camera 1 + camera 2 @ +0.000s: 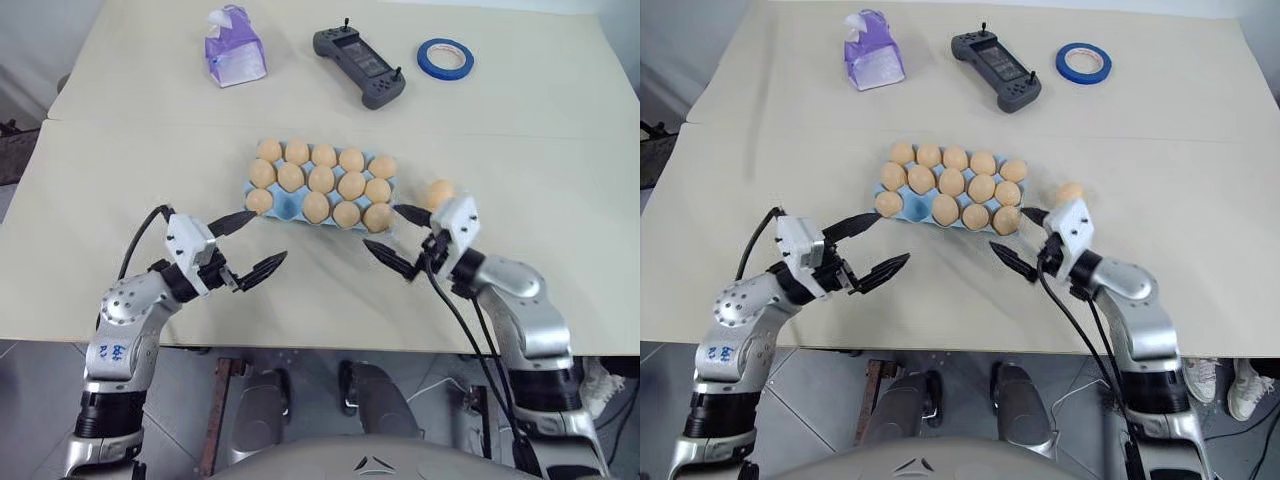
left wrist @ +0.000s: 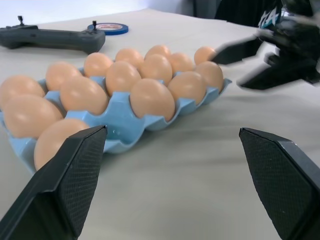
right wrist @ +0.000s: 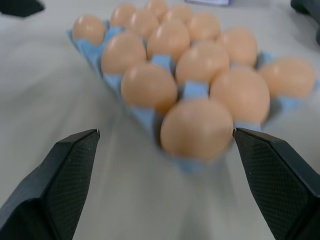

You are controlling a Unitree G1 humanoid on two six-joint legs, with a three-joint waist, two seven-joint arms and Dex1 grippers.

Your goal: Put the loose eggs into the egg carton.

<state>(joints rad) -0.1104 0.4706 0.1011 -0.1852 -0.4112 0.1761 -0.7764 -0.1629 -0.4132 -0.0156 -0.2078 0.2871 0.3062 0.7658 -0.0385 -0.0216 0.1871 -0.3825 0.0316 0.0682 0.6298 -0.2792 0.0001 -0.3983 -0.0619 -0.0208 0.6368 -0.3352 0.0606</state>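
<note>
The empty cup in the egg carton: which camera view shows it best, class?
The left eye view: the egg carton is seen from above, the empty cup showing blue in its near row. The right eye view matches; the left wrist view shows it too; in the right wrist view eggs hide it.

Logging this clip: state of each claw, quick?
Left claw: open, holding nothing.
Right claw: open, holding nothing, beside the egg carton.

Readable text: none anywhere.
Left arm's silver shell (image 1: 113,351): blue scrawl, not legible.
Black handheld controller (image 1: 359,65): screen unreadable.
</note>
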